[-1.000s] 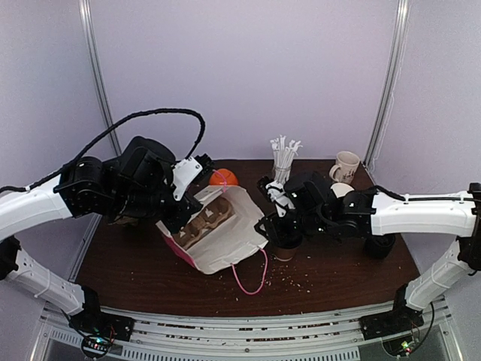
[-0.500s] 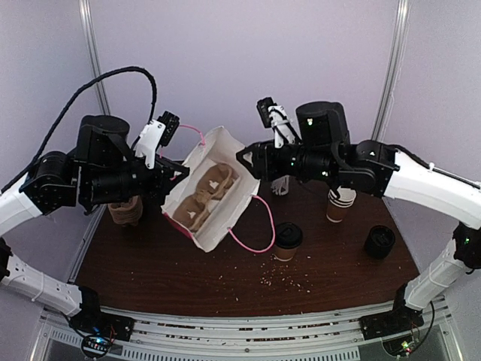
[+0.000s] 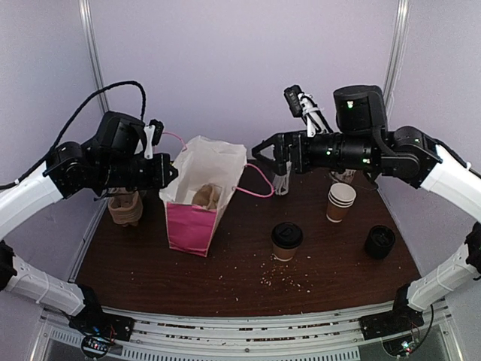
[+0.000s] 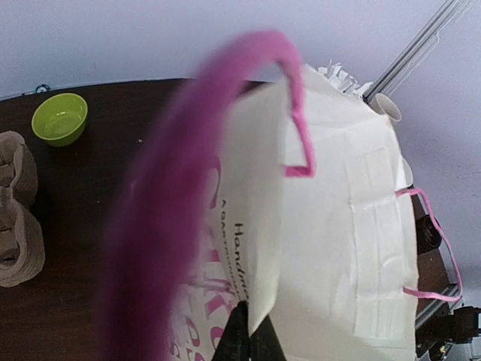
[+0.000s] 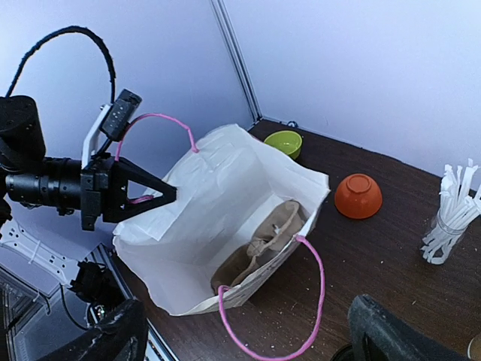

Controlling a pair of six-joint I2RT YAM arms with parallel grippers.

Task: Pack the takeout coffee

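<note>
Pinching the left rim of the paper bag (image 3: 188, 226) with the left gripper (image 3: 170, 168), jaws pressed together on the paper, probably holding the mouth open and the bag upright at the centre left of the top view; hovering the right gripper (image 3: 264, 153) just right of the bag's top edge, jaws spread wide and gripping nothing, likely readying a reach toward the cup. Leaving the takeout coffee (image 3: 287, 241) standing upright and lidded on the table (image 3: 225, 274) at the lower centre of the top view, right of the bag and apart from it, not yet packed. Seating a cardboard carrier (image 5: 263, 244) inside the bag, probably waiting for the cup. Noting a pink handle (image 3: 258, 183) drooping off the right rim, possibly snagging a lowering cup; also crowding the right side, a stack of paper cups (image 3: 340, 201) and black lids (image 3: 379, 242); sitting well clear toward the back, straws (image 5: 451, 210), an orange bowl (image 5: 358, 195) and a green bowl (image 5: 282, 143)
</note>
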